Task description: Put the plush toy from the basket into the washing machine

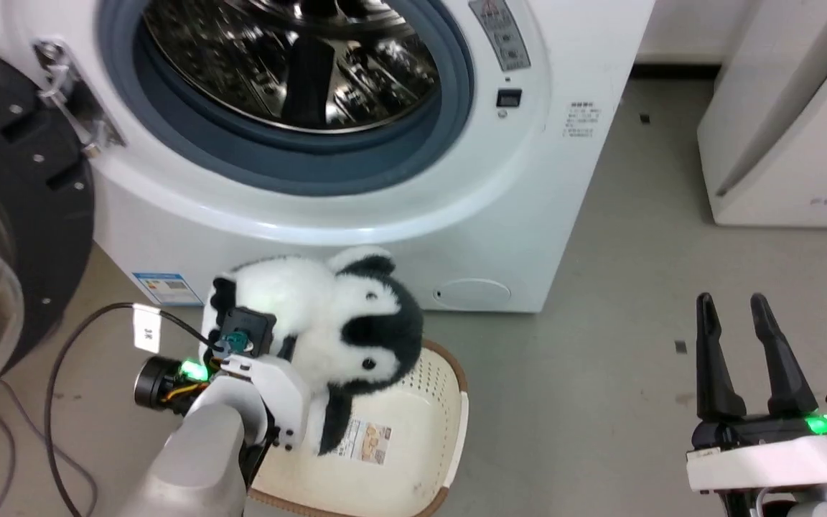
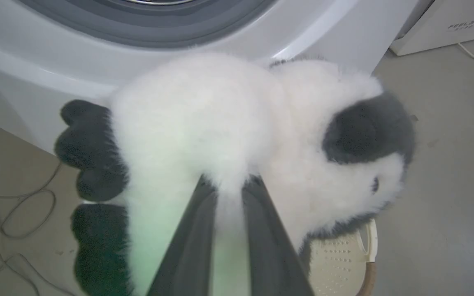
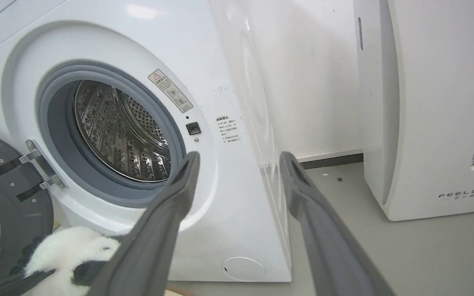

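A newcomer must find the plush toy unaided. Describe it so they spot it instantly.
Start at the white front-loading washing machine. Before its base stands a cream perforated basket. Just above it the left gripper pinches the plush toy, the one fluffy black-and-white thing.

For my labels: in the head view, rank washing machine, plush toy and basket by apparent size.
1. White front-loading washing machine.
2. Fluffy black-and-white plush toy and cream perforated plastic basket: alike, toy covering part of basket; unranked.

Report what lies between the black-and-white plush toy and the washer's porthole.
In the head view, just the curved front panel and grey gasket of the large white front-loading washing machine separate the fluffy black-and-white plush toy from the steel drum.
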